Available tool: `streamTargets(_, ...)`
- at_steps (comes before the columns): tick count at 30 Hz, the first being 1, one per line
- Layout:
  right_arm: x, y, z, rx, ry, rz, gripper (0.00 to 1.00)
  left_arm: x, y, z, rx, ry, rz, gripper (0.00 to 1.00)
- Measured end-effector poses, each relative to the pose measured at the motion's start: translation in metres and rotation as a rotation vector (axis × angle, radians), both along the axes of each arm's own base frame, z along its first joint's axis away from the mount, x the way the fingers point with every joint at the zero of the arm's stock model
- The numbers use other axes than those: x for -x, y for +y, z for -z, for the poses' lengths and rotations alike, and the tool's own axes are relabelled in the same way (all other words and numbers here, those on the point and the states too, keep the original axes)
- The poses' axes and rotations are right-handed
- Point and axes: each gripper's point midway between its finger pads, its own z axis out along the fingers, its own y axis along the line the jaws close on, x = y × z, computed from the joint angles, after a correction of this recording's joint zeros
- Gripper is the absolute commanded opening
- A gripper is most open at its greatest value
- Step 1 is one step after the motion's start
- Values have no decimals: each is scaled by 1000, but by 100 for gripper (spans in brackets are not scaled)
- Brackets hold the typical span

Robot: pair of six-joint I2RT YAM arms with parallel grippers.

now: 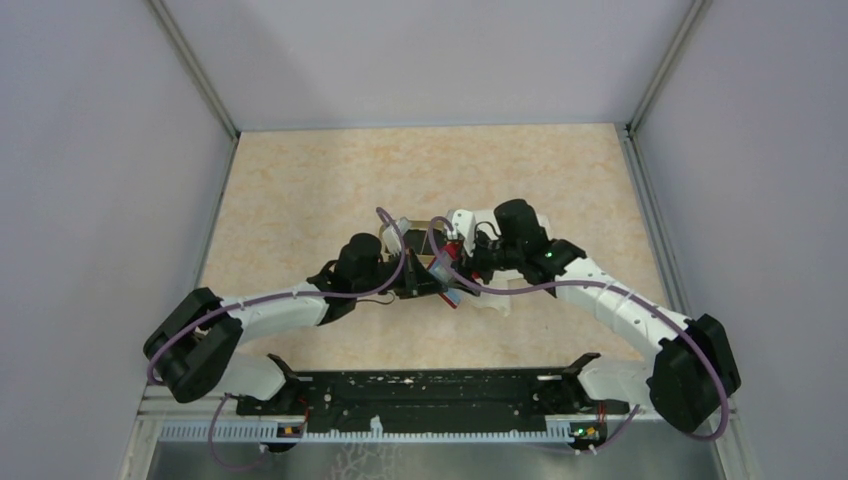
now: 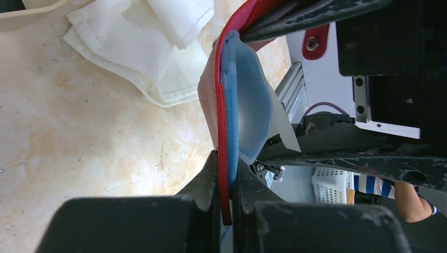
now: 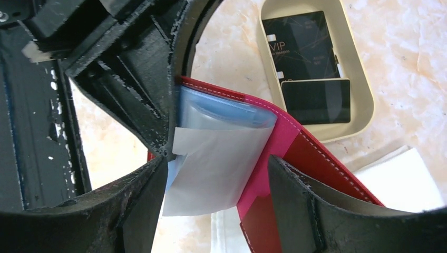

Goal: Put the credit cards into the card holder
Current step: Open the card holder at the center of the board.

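Right wrist: left pincer (image 2: 225, 179) clamped the wallet (image 3: 311, 153); right pincer (image 3: 216, 205) straddled a pale card (image 3: 211, 163), grip unclear; squeezing might buckle it.

I see the red holder (image 3: 300, 153) open and lifted off the table (image 3: 411, 63), a whitish card (image 3: 211, 168) sticking halfway out of its pale blue slot (image 3: 226, 108). Two black cards (image 3: 303, 45) lie flat in the tan tray (image 3: 363, 105).

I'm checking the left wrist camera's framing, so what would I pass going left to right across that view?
white cloth → card holder, its red edge pinched by the left gripper → light blue layers inside it → white basket in the background
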Motion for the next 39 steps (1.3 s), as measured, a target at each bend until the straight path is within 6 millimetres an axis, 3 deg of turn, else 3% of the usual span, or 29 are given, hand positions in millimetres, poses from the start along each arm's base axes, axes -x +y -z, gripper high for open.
streamTargets(8,-5,-1,7,31,-7,24,66,-1,-2,-4,17,-5,-4,0)
streamTargets(15,-7,-2,15,70,-15,35,44,-2,0,-7,16,-12,-15,0)
streamTargets(31,-32,-26,14,70,9,188,47,1,6,-10,12,-31,-15,0)
streamTargets(39,-34,-29,13,56,35,217,43,8,6,-7,14,-20,11,0)
